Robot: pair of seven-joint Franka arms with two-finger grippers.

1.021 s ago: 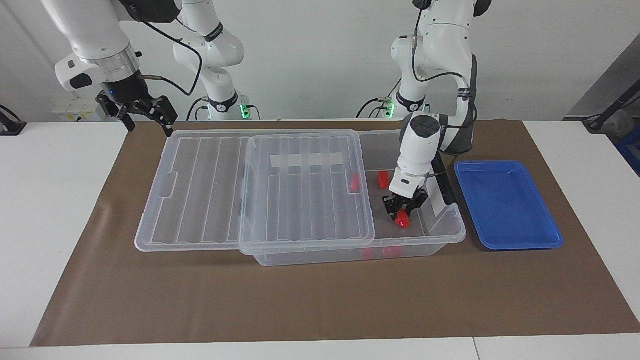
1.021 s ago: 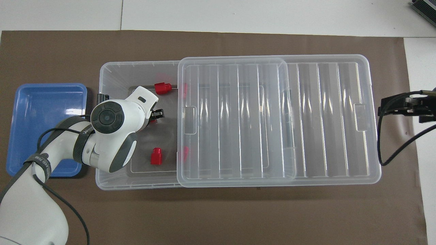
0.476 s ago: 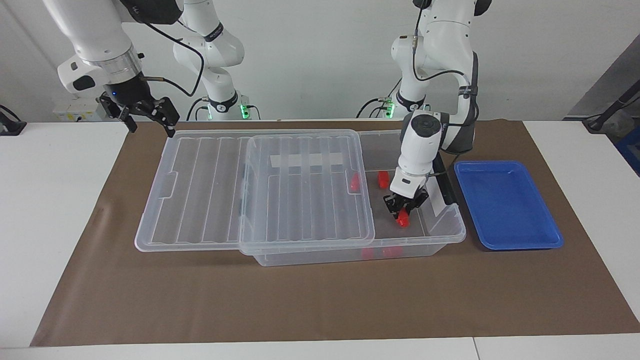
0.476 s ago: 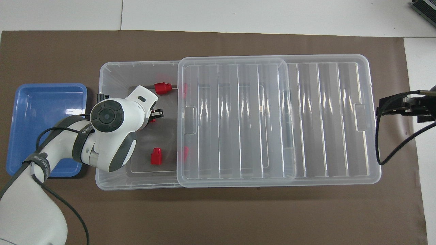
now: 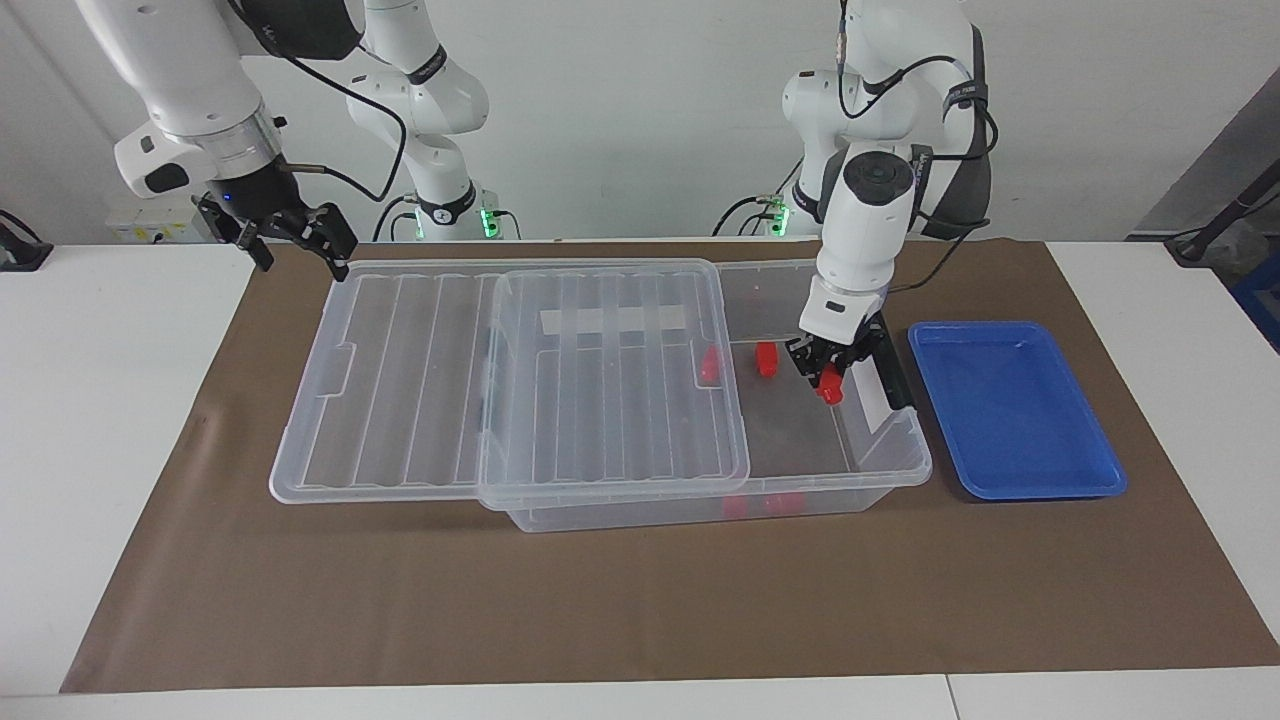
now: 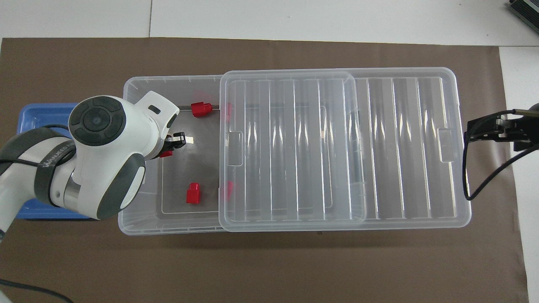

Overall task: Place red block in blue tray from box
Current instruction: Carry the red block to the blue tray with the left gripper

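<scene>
My left gripper (image 5: pixel 828 378) is shut on a red block (image 5: pixel 830 384) and hangs over the uncovered end of the box (image 5: pixel 880 470), close to the wall beside the blue tray (image 5: pixel 1015 410). From overhead, the left gripper (image 6: pixel 169 148) and the held red block (image 6: pixel 166 154) peek out from under the arm, which hides part of the blue tray (image 6: pixel 46 118). My right gripper (image 5: pixel 290 235) is open and empty, waiting in the air over the mat by the middle of the lid's edge at the right arm's end.
Other red blocks lie in the box (image 6: pixel 130 219): one nearer the robots (image 6: pixel 193 193), one farther (image 6: pixel 200 109), more under the lid. The ribbed clear lid (image 5: pixel 600 400) is slid toward the right arm's end. A brown mat (image 5: pixel 640 600) covers the table.
My left gripper has risen from the box floor with the red block and shifted toward the wall by the blue tray. The right gripper has barely moved.
</scene>
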